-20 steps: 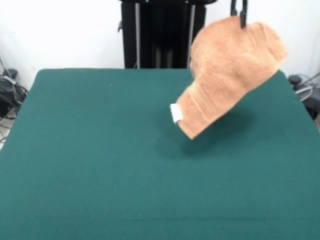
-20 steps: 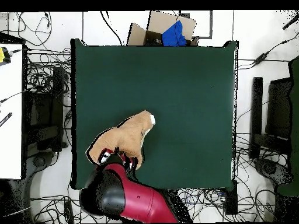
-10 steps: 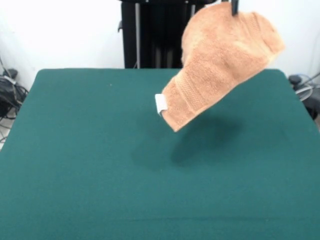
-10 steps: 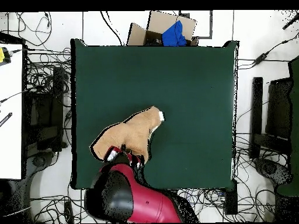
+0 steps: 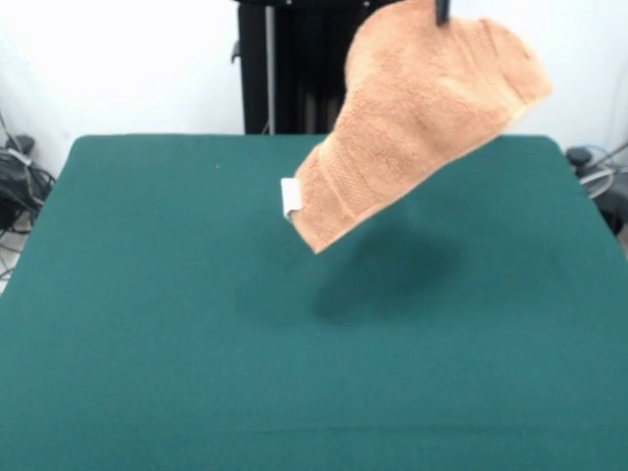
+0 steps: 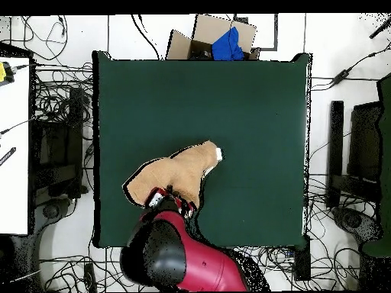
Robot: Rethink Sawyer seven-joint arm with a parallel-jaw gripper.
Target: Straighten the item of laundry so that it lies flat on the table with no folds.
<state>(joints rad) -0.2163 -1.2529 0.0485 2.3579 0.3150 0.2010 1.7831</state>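
The orange-tan towel [image 5: 417, 108] hangs in the air above the far right part of the dark green table [image 5: 177, 324], clear of the surface, with its shadow below it. Its white tag [image 5: 290, 197] is at the lower left corner. My gripper [image 5: 441, 10] shows only as dark tips at the top edge, shut on the towel's upper edge. In the overhead view the towel [image 6: 174, 175] spreads out from the gripper [image 6: 166, 197], and the red and black arm [image 6: 179, 255] comes in from below, over the table [image 6: 244, 107].
The black pedestal [image 5: 314, 64] stands behind the table's far edge. Cables lie on the floor at both sides [image 5: 20, 186]. A cardboard box with a blue cloth [image 6: 218, 40] sits beyond the table's top edge in the overhead view.
The gripper has carried the hanging towel higher and to the left in the front view; the tagged lower corner has swung left and up, farther from the table.
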